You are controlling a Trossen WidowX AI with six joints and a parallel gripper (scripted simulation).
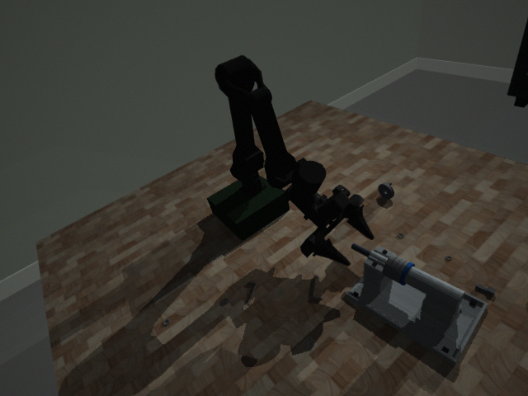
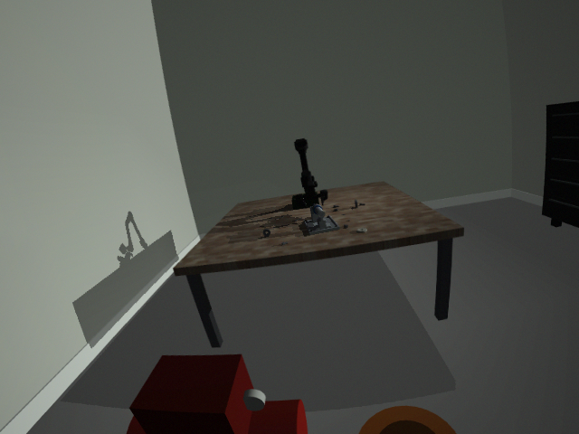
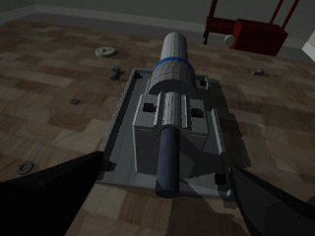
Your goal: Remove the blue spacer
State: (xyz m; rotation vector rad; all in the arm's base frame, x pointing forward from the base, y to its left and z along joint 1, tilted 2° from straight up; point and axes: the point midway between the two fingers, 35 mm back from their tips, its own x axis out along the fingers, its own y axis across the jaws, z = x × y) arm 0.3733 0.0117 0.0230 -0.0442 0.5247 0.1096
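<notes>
The dark shaft [image 1: 360, 249] [image 3: 168, 182] sticks out of the small support block [image 1: 372, 276] [image 3: 147, 147] towards the arm. Grey spacers [image 1: 395, 267] [image 3: 172, 76] sit between this block and the blue spacer [image 1: 407, 274] [image 3: 173, 60]. The blue spacer is up against the big housing block [image 1: 438, 315] [image 3: 175, 44]. All stand on the grey base tray [image 1: 384, 316] [image 3: 123, 147]. My gripper [image 1: 360, 251] [image 3: 166, 164] is open and empty. Its fingers are on either side of the shaft's line, near its free end. The shaft's inside part is hidden.
A grey wheel [image 1: 385, 190] lies beside the arm. Small washers [image 1: 400, 235] [image 3: 25, 167] and a bolt [image 1: 484, 290] [image 3: 115, 73] lie along one side of the tray. A pale ring [image 3: 105, 51] lies beyond it. Thin bent pieces [image 1: 314, 289] lie on the other side.
</notes>
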